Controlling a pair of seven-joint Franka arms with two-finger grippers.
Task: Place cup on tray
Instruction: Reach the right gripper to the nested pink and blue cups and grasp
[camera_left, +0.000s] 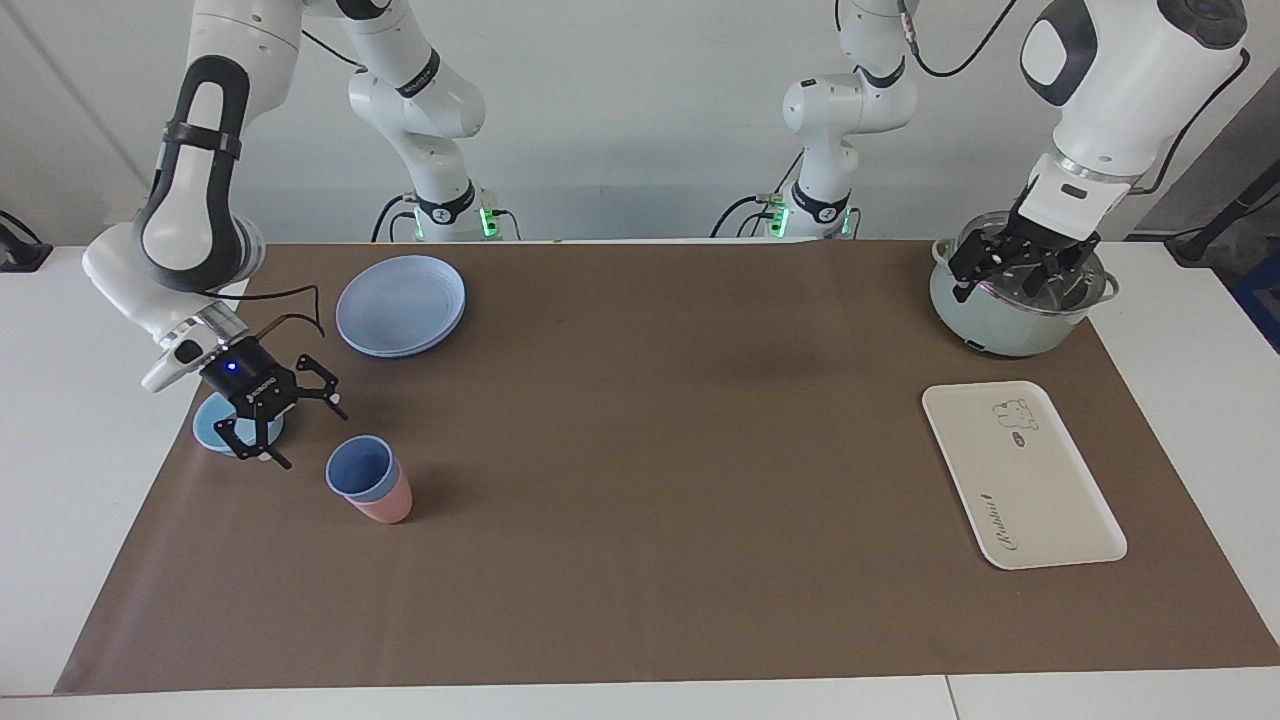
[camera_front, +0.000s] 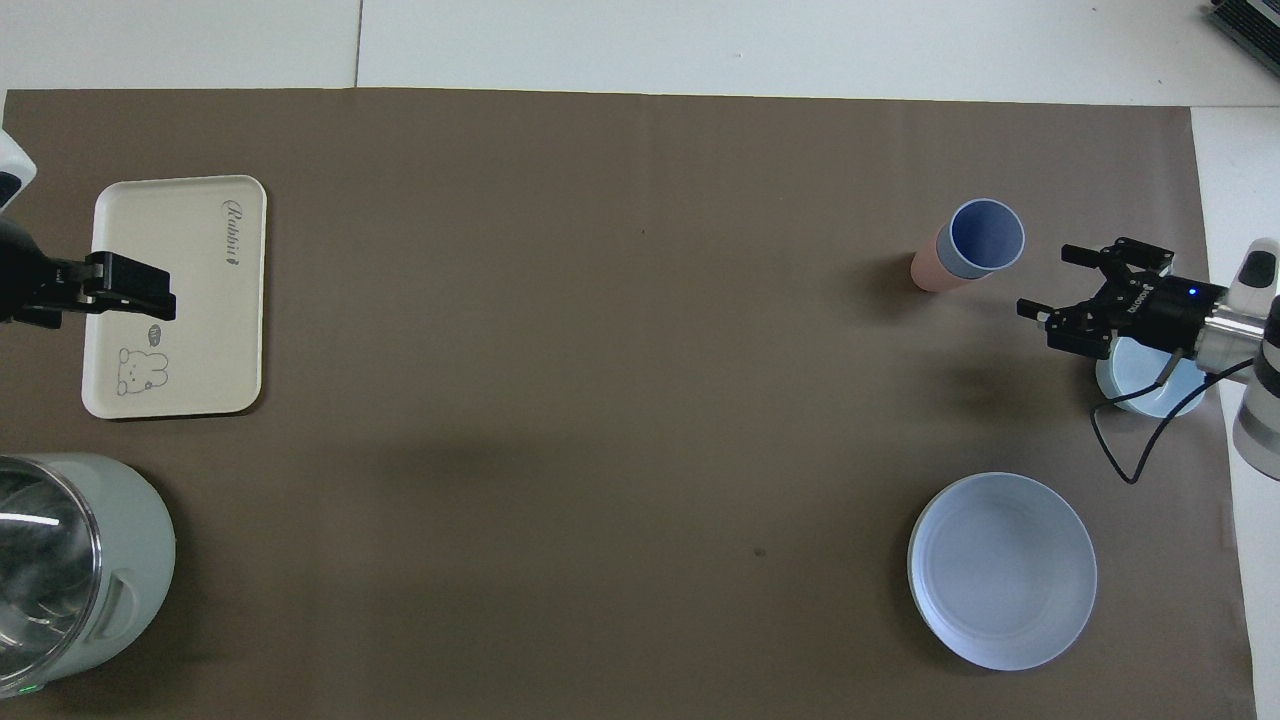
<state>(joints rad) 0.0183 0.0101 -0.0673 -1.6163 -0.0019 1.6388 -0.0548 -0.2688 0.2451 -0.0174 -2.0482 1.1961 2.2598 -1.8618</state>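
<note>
The flat cream-white rectangular tray (camera_left: 1022, 473) with rounded corners and a small bear drawing lies nearest the facing camera, at about four o'clock on the brown-covered surface (camera_left: 640, 450) in that view, toward the left arm's end, with nothing on it. At about eight o'clock in the same view, toward the right arm's end, the small periwinkle-blue plastic tumbler (camera_left: 360, 469) sits nested inside a salmon-pink cup (camera_left: 384, 503) of the same shape; the stacked pair stands upright. The right gripper (camera_left: 283, 423) hangs low just beside this pair, over a shallow light-blue bowl (camera_left: 213, 426), its jaws spread wide and holding nothing. A round blue plate (camera_left: 401, 305) lies nearer to the robots than the cups. The left gripper (camera_left: 1022, 268) waits high over the tray, jaws spread.
</note>
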